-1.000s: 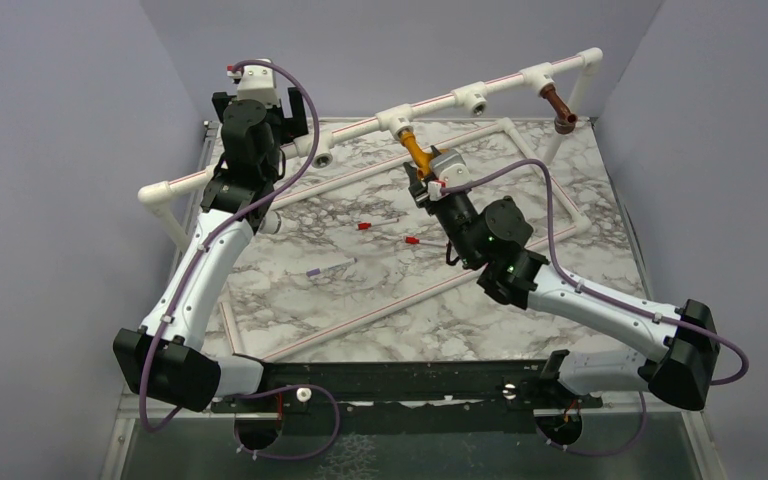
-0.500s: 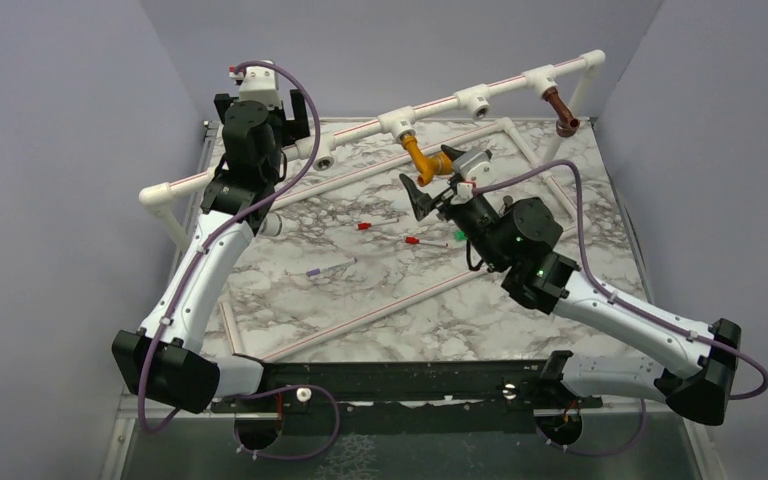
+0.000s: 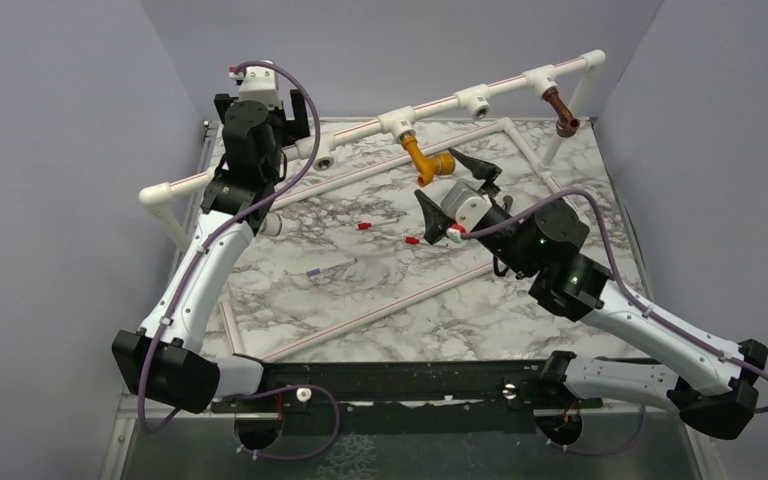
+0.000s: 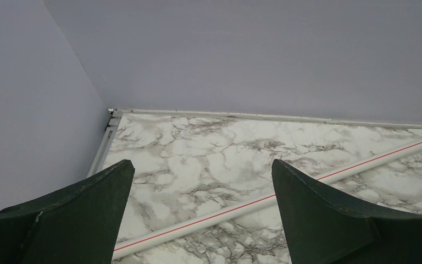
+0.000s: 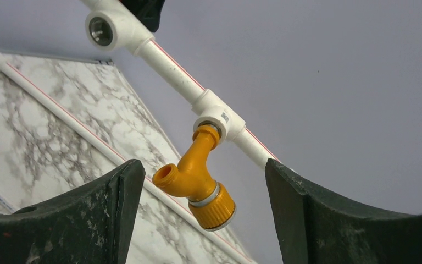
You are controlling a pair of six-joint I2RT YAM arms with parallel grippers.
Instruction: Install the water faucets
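Note:
The orange-yellow faucet (image 3: 423,158) hangs from a white tee (image 3: 396,122) on the raised white pipe; in the right wrist view it (image 5: 198,179) sits in its tee (image 5: 217,116), side branch to the left, ribbed cap low. My right gripper (image 3: 455,187) is open and empty just in front of it; the faucet lies beyond the two spread fingers (image 5: 198,220), untouched. The dark brown faucet (image 3: 559,108) hangs from the tee at the pipe's far right. My left gripper (image 4: 202,214) is open and empty over the back left of the table, above a floor pipe (image 4: 264,201).
An empty tee (image 3: 473,100) sits between the two faucets, another tee (image 3: 320,155) lies lower left. A white pipe frame (image 3: 380,310) lies on the marble table. Small red-tipped pieces (image 3: 364,226) and a thin white stick (image 3: 330,267) lie mid-table. Grey walls close three sides.
My right gripper has let go of the orange-yellow faucet, opened wide and drawn back toward the near right. The faucet stays in its tee. The left arm has not moved.

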